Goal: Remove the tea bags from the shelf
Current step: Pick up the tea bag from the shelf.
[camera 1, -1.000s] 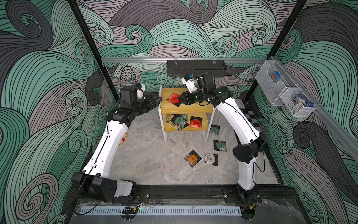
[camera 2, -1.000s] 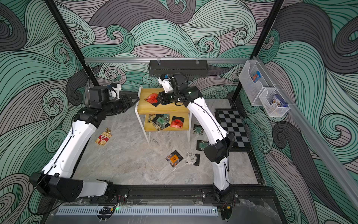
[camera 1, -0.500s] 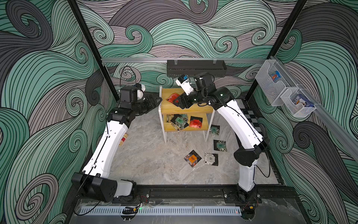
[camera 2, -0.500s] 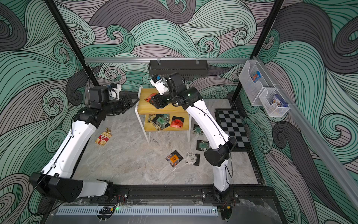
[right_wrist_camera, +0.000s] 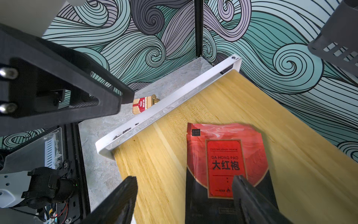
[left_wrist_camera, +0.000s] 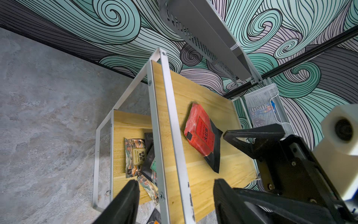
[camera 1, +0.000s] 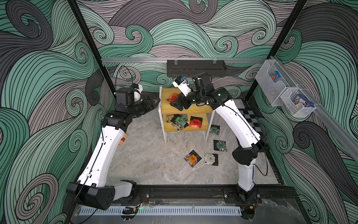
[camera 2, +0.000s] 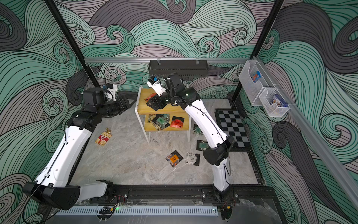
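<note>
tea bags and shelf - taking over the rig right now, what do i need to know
Left gripper: open, empty, beside the shelf, at its side frame.
Right gripper: open over the red tea bag on the top board, not gripping it.
Done: four tea bags lie on the table.
To do: that red one, plus the pile on the lower board.

Teal, grey and mauve wave-swirl walls (camera 1: 174, 29), grey marbled floor (camera 1: 155, 164), black corner posts (camera 1: 87, 48), aluminium rail (camera 1: 135, 60) carrying a black perforated tray (camera 1: 195, 67), clear mesh bins (camera 1: 271, 85), checkerboard mat (camera 2: 234, 126)
</note>
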Robot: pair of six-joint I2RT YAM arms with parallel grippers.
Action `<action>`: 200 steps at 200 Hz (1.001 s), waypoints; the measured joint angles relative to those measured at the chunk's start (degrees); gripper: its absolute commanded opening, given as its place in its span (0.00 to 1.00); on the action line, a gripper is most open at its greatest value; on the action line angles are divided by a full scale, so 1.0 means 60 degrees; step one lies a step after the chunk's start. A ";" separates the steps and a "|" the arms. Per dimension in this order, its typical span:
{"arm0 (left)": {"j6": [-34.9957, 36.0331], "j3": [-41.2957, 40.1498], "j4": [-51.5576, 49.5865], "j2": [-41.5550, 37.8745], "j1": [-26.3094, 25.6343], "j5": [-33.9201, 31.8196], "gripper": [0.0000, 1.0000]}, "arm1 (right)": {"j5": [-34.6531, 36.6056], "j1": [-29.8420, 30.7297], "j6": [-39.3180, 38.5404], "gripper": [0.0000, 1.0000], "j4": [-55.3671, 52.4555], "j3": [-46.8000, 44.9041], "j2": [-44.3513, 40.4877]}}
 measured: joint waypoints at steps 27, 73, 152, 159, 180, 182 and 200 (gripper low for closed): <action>0.0000 -0.0069 -0.0091 0.0000 0.0000 -0.0022 0.64 | -0.0025 0.0018 -0.0055 0.81 0.0025 -0.0244 0.0000; 0.0000 -0.0215 -0.0127 -0.0004 0.0000 -0.0044 0.64 | 0.0066 0.0135 -0.0288 0.81 0.0372 -0.0922 -0.0131; -0.0004 -0.0499 -0.0168 -0.0240 0.0011 -0.0117 0.64 | 0.0674 0.0572 -0.0943 0.81 0.0543 -0.2885 -0.1643; -0.0004 -0.0510 -0.0164 -0.0248 0.0015 -0.0120 0.64 | 0.0812 0.0627 -0.1053 0.80 0.0539 -0.3049 -0.1774; -0.0007 -0.0554 -0.0160 -0.0248 0.0015 -0.0120 0.64 | 0.1293 0.0820 -0.1443 0.76 0.0572 -0.3424 -0.2065; -0.0007 -0.0557 -0.0160 -0.0248 0.0015 -0.0120 0.64 | 0.1341 0.0834 -0.1501 0.76 0.0586 -0.3450 -0.2087; -0.0007 -0.0616 -0.0160 -0.0248 0.0015 -0.0120 0.64 | 0.1894 0.1053 -0.1858 0.70 0.0714 -0.3759 -0.2273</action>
